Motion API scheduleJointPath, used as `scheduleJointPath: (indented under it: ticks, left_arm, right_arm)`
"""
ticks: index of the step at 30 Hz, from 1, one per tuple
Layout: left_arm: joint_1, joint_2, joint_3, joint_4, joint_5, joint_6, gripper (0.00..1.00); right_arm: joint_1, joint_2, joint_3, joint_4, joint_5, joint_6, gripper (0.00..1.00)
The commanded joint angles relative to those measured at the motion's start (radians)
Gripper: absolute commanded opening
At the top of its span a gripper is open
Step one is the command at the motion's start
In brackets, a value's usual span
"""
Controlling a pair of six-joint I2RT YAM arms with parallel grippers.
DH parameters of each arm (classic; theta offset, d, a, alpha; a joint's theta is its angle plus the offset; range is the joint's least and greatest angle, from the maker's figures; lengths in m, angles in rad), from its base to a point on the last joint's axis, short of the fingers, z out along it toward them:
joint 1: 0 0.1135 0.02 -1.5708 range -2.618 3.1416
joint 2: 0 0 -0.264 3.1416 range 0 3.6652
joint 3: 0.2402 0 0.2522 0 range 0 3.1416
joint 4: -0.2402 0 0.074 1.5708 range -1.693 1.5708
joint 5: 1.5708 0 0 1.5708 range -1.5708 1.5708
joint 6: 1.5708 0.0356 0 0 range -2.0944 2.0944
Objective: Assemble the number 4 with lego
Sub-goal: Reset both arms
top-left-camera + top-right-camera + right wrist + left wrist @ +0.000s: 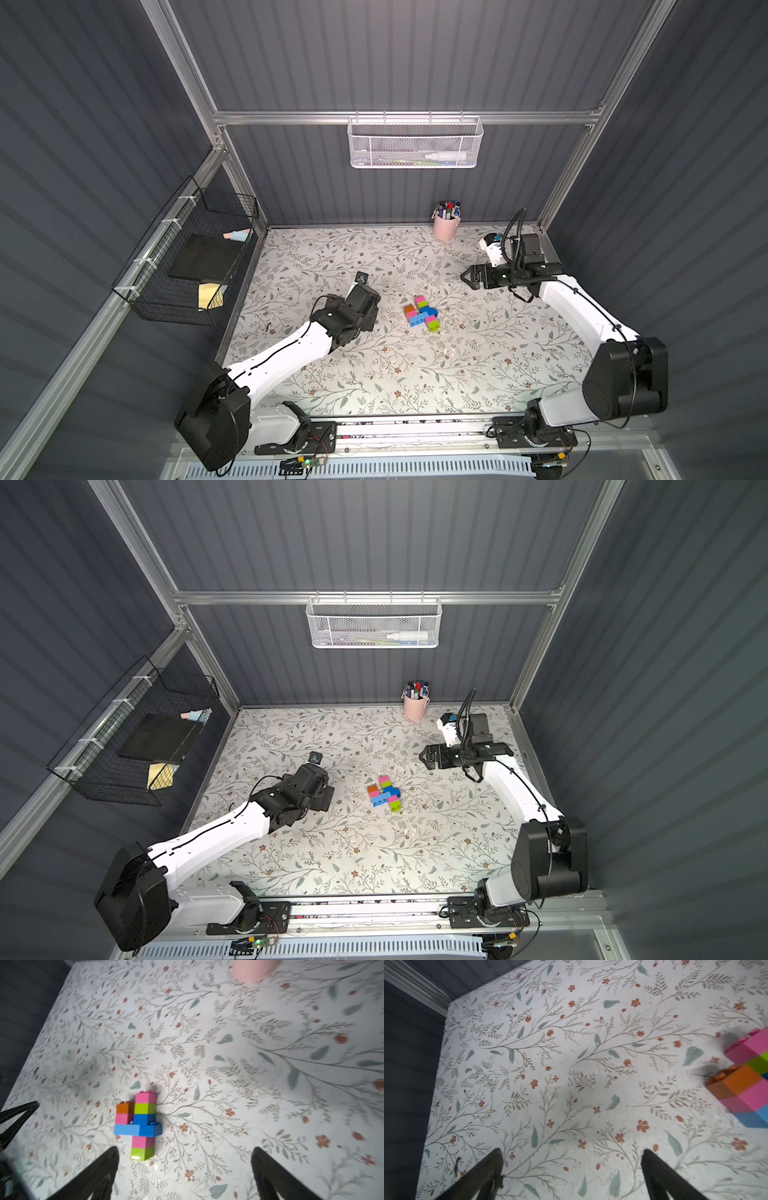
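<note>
We find the number 4 [138,1126] lying assembled, left gripper [572,1150] and right gripper [185,1148] spread wide and empty; seemingly nothing remains.

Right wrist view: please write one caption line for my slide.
The open right gripper hovers over the floral table, the assembled lego number 4 lying free ahead of it.

the number 4 [385,793] flat on the floral table [353,854]
</note>
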Motion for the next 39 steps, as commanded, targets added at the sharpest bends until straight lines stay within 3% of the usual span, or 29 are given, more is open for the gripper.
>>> scheduleJointPath:
  ticks: [1,11,18,23,33,39]
  left_arm:
    - [0.063,-0.032,-0.066,0.172,-0.053,0.116,0.99]
    - [0.287,0.001,-0.166,0.423,0.088,0.215,1.0]
    - [0.397,0.085,-0.217,0.594,0.176,0.234,0.99]
    - [0.433,0.175,-0.267,0.751,0.256,0.254,0.99]
    - [0.447,0.363,-0.333,1.024,0.268,0.274,0.99]
    - [0.475,0.384,-0.334,1.045,0.287,0.244,0.99]
  right_arm:
    - [-0.041,-0.061,-0.089,0.125,0.169,0.077,0.99]
    - [-0.142,-0.077,-0.351,0.466,0.368,0.118,0.99]
    - [-0.15,0.003,-0.461,0.7,0.388,0.129,0.99]
    - [-0.15,0.021,-0.483,0.794,0.377,0.093,0.99]
    - [-0.148,0.063,-0.648,1.131,0.301,0.036,0.99]
    - [-0.147,0.052,-0.655,1.122,0.318,0.045,0.99]
